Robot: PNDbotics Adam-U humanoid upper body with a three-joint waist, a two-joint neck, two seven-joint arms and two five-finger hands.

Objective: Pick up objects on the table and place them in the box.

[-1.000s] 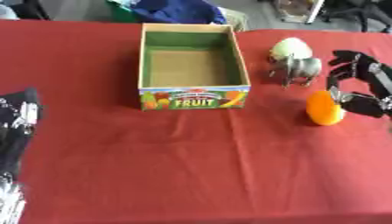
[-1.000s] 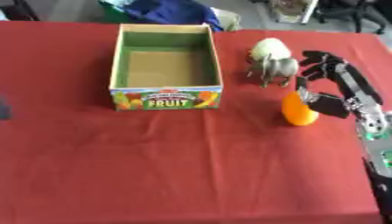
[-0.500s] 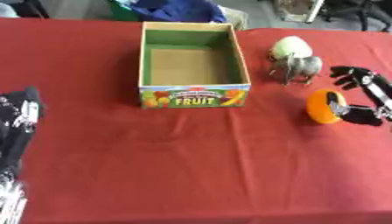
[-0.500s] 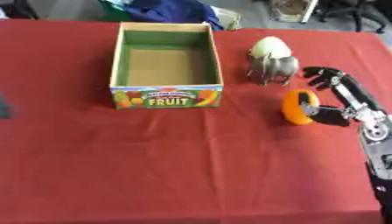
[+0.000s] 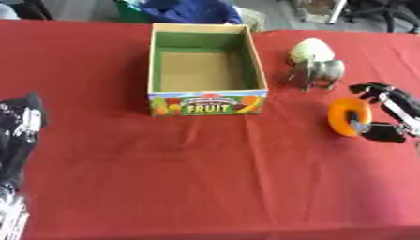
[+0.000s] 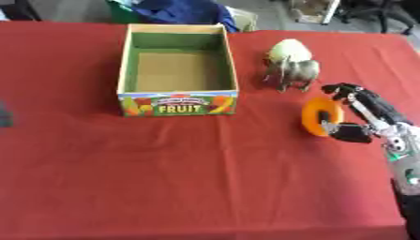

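An orange round fruit lies on the red table at the right. My right hand comes in from the right, fingers wide open off the fruit's upper right and thumb reaching in at its lower middle. The open cardboard box marked FRUIT stands at centre back with nothing inside. To its right a grey toy elephant stands in front of a pale green round object. My left hand rests at the left edge of the left eye view, fingers relaxed.
A blue cloth and a green container lie beyond the table's far edge behind the box. The red cloth runs bare across the front half of the table.
My right hand has come down toward the near side, and its fingers and thumb are still wide open around the orange fruit. The fruit has barely shifted. The left hand is still.
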